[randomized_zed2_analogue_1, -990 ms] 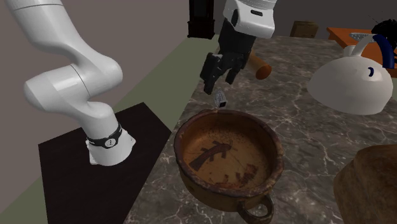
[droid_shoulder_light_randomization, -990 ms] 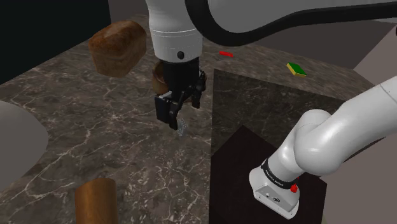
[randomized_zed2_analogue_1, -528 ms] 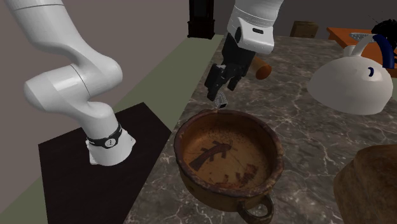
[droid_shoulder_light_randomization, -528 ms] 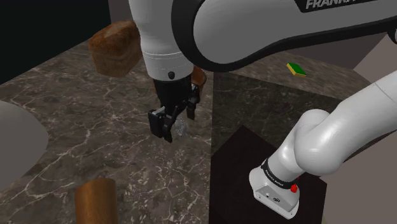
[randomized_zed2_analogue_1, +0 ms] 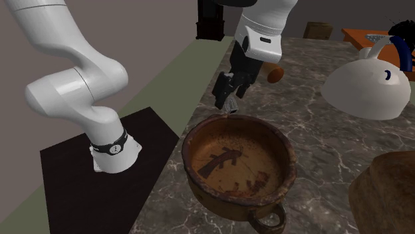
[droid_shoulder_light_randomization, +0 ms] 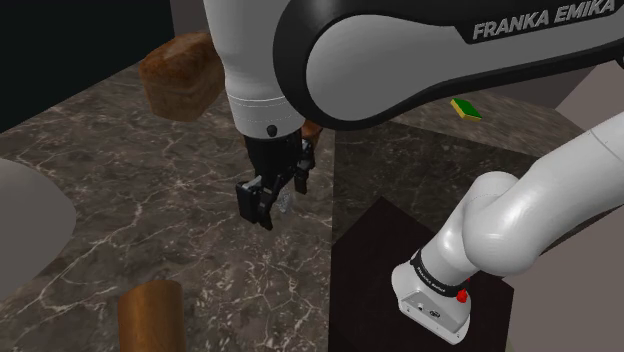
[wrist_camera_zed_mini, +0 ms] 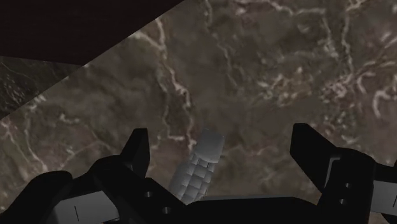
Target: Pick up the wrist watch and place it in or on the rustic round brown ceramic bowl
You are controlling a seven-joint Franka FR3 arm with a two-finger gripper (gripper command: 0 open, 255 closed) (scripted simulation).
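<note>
Aslant, spread hand [droid_shoulder_light_randomization: 278,202] straddles the wrist watch [wrist_camera_zed_mini: 200,165].

I log: counter [droid_shoulder_light_randomization: 150,180], dark brown, marbled with pale veins; bowl [randomized_zed2_analogue_1: 266,143], rust-brown with dark blotches; watch [wrist_camera_zed_mini: 198,167], grey, scale-patterned strap; gripper [wrist_camera_zed_mini: 221,137], black; arm [droid_shoulder_light_randomization: 520,220], white; loaf [droid_shoulder_light_randomization: 180,75], brown; small block [droid_shoulder_light_randomization: 464,108], green and yellow.

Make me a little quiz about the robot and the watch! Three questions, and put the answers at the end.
1. True or false: the gripper is shut on the wrist watch.
2. Pick one. The brown bowl holds: A the watch, B an apple, C no object.
3. Fill in: the counter looks like dark veined ___.

Key: 1 false, 2 C, 3 marble.
</note>
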